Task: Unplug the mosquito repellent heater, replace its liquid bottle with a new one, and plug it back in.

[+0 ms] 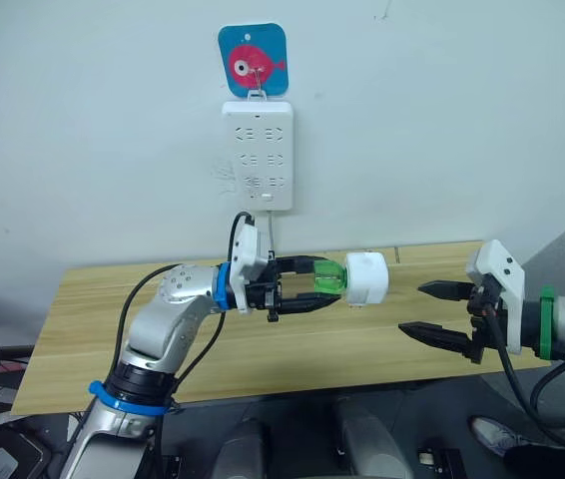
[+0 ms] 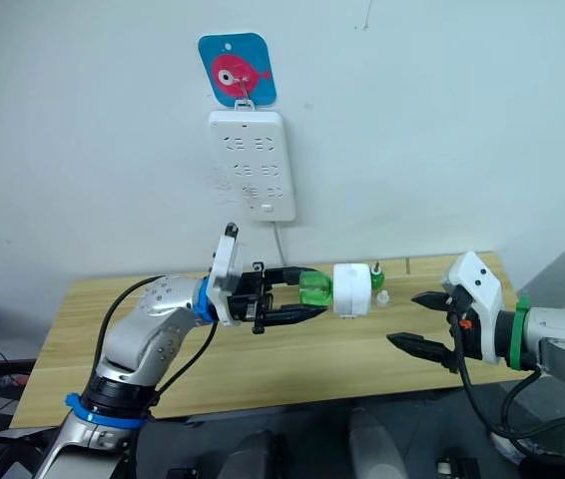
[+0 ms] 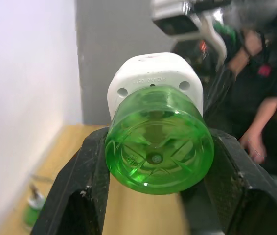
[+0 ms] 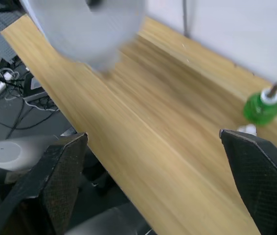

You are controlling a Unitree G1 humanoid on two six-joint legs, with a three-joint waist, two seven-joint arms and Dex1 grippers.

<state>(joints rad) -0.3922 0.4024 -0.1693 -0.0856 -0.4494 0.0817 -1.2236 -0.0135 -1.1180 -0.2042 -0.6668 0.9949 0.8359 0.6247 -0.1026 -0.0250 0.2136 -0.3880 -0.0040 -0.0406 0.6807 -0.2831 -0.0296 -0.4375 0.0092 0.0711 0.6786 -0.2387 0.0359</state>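
My left gripper (image 1: 328, 280) is shut on a green liquid bottle (image 1: 329, 277) and holds it sideways above the wooden table (image 1: 83, 329). The bottle's neck sits in the white mosquito repellent heater (image 1: 367, 277), which points toward my right arm. In the left wrist view the bottle's base (image 3: 159, 142) faces the camera, clamped between both black fingers (image 3: 80, 191), with the heater (image 3: 153, 78) behind it. My right gripper (image 1: 414, 307) is open, a short gap to the right of the heater. Another green bottle (image 2: 376, 270) stands upright on the table behind the heater, beside a small white cap (image 2: 383, 297).
A white power strip (image 1: 259, 155) hangs on the wall from a blue fish hook (image 1: 253, 60), its cable dropping behind the table. A person in dark clothes (image 3: 261, 98) stands beyond the table's right end. Cables lie on the floor at the left (image 4: 1, 88).
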